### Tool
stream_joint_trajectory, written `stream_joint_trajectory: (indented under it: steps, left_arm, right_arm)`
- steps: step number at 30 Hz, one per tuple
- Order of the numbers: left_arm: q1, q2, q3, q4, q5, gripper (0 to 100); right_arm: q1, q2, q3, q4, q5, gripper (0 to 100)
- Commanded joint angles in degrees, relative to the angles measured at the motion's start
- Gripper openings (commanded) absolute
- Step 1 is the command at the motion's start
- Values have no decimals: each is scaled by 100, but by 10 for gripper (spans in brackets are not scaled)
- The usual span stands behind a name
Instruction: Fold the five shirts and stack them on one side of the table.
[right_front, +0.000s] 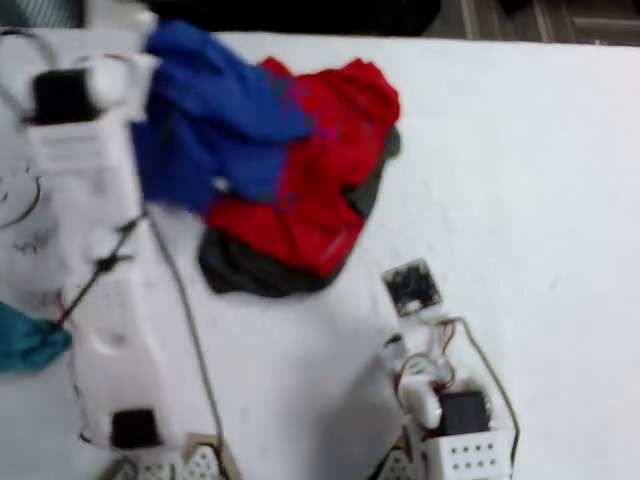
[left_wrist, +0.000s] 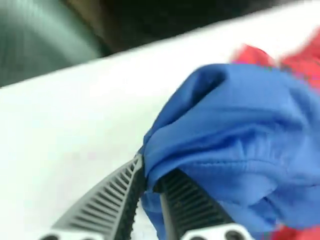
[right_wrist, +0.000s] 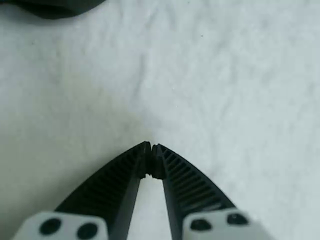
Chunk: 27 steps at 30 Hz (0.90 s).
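A blue shirt (right_front: 215, 120) lies bunched over a red shirt (right_front: 320, 170), which rests on a dark shirt (right_front: 255, 270) near the table's far middle. My left gripper (left_wrist: 150, 177) is shut on a fold of the blue shirt (left_wrist: 235, 140), lifting its edge above the white table; the red shirt (left_wrist: 300, 55) shows behind it. The left arm (right_front: 85, 130) stands at the far left. A teal shirt (right_front: 30, 340) lies at the left edge. My right gripper (right_wrist: 151, 150) is shut with nothing in it, hanging over the bare cloth; the right arm (right_front: 430, 390) sits folded near the front.
The white tablecloth (right_front: 520, 180) stretches open across the right half. A cable (right_front: 185, 310) runs along the left arm towards the front. The dark shirt's edge (right_wrist: 50, 7) shows beyond the right gripper. The table's far edge (right_front: 450, 38) borders dark floor.
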Motion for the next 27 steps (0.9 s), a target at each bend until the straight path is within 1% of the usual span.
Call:
stream_joint_trajectory:
  steps: [1, 4, 8, 10, 11, 14, 16, 19, 20, 24, 27]
  left_arm:
    - [-857, -936, -211, 18, 44, 21]
    - [-1719, -1253, -185, 18, 18, 21]
    - [-2862, -1332, -158, 26, 18, 21]
    - [-3222, -1297, -9, 26, -9, 23]
    - [-3319, -1253, 246, 26, -141, 23]
    - [-3354, -1103, 1125, 26, -1055, 30]
    - [-3354, -1103, 1749, 26, -1495, 90]
    - [-3354, -1288, 2435, 35, -1503, 235]
    - [-3345, -1411, 2593, 35, -1530, 259]
    - [-3073, -2167, 2980, 35, -1952, 260]
    - [-2668, -2879, 3033, 35, -1837, 260]
  right_arm:
    - [-22, 4, 35, 31, 9, 19]
    - [-22, 4, 35, 31, 9, 19]
    - [-22, 4, 35, 31, 9, 19]
    - [-22, 4, 35, 31, 9, 19]
    - [-22, 4, 35, 31, 9, 19]
    - [-22, 4, 35, 31, 9, 19]
    - [-22, 4, 35, 31, 9, 19]
    - [-22, 4, 35, 31, 9, 19]
    - [-22, 4, 35, 31, 9, 19]
    - [-22, 4, 35, 31, 9, 19]
    - [-22, 4, 35, 31, 9, 19]
